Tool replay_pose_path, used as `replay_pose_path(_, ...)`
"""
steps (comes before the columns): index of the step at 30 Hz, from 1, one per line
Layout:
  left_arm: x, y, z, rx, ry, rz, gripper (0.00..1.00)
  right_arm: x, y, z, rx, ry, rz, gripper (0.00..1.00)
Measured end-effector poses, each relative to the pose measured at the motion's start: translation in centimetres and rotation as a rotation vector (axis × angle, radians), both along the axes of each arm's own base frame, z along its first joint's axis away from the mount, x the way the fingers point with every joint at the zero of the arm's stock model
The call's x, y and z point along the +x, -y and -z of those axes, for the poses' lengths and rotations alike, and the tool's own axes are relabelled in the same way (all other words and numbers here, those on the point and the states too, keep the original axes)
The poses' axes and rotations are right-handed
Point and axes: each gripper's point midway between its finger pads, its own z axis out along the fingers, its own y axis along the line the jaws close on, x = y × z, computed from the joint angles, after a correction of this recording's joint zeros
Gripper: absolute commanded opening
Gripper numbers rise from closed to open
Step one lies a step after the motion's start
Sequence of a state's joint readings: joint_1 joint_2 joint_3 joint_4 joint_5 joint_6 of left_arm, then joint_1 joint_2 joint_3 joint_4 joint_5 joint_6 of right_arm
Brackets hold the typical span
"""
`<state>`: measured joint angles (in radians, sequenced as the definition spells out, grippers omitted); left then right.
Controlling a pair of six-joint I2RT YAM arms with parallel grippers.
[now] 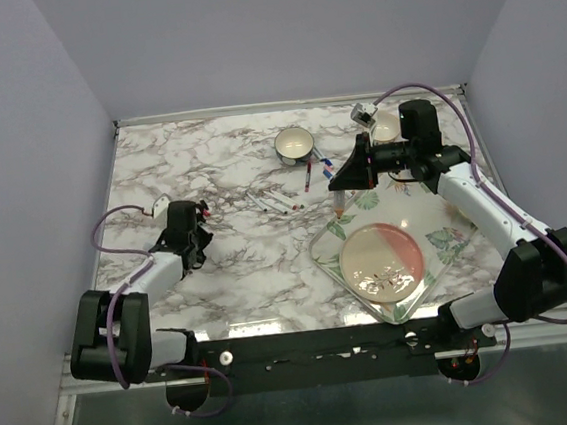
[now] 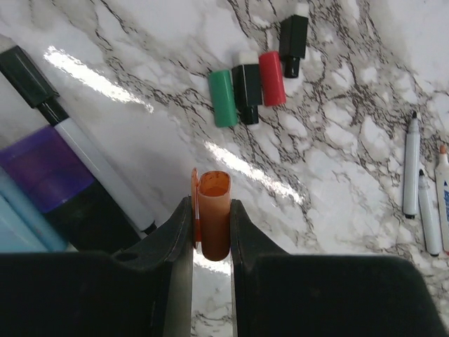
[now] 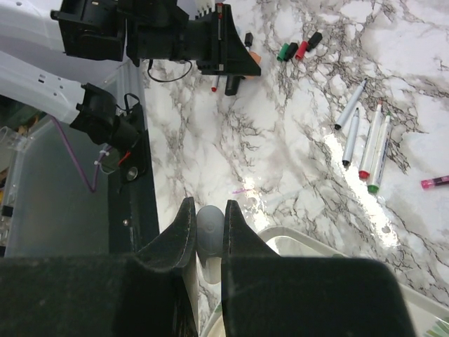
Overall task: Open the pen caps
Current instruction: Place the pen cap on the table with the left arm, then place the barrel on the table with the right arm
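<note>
Orange cap [image 2: 214, 207]: pinched in my left gripper [image 2: 212, 228].
Right gripper [image 3: 208, 217]: I see it clamped on a white pen barrel [image 3: 209, 246] (jaws narrow).
Loose on marble table [image 2: 337, 175]: green cap [image 2: 223, 98], red cap [image 2: 271, 77], 2 black caps [image 2: 247, 88].

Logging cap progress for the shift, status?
Left gripper shut on orange cap. Right gripper shut on pen barrel. Four loose caps ahead, no obstruction seen.
</note>
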<state>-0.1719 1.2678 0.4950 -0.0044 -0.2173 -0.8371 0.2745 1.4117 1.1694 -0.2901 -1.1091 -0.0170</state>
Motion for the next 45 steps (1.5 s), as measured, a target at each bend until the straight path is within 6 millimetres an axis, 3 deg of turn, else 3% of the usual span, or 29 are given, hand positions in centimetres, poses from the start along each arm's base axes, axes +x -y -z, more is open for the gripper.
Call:
replay_pose_path(3, 0.7, -1.1, 0.5, 0.009, -0.012, -0.048, 0.15, 0.0, 0.0, 0.0, 0.0, 0.001, -0.001, 0.0)
replay_pose_path(7, 1.8, -2.0, 1.2, 0.009, -0.028, -0.093, 0.29, 0.0, 0.0, 0.0, 0.0, 0.001, -0.002, 0.01)
replay_pose_path(18, 4.2, -3.1, 0.9, -0.009, 0.01, -0.142, 0.54, -0.1, 0.0, 0.0, 0.002, 0.0, -0.005, 0.01)
replay_pose_path(25, 4.5, -3.3, 0.7, -0.013, 0.018, -0.149, 0.61, 0.0, 0.1, 0.0, 0.002, 0.0, -0.002, 0.01)
replay_pose_path(31, 4.3, -3.2, 0.0, -0.017, 0.027, -0.146, 0.79, 0.0, 0.2, 0.1, -0.001, -0.001, -0.001, 0.01)
replay_pose_path(39, 4.1, -3.1, -4.8, -0.035, 0.141, -0.135, 0.98, 0.0, 0.3, 0.4, -0.006, -0.01, -0.003, 0.01)
replay_pose_path(45, 3.4, -2.8, -8.7, -0.053, 0.234, -0.107, 0.99, 0.2, 0.2, 1.3, -0.017, -0.032, -0.005, 0.01)
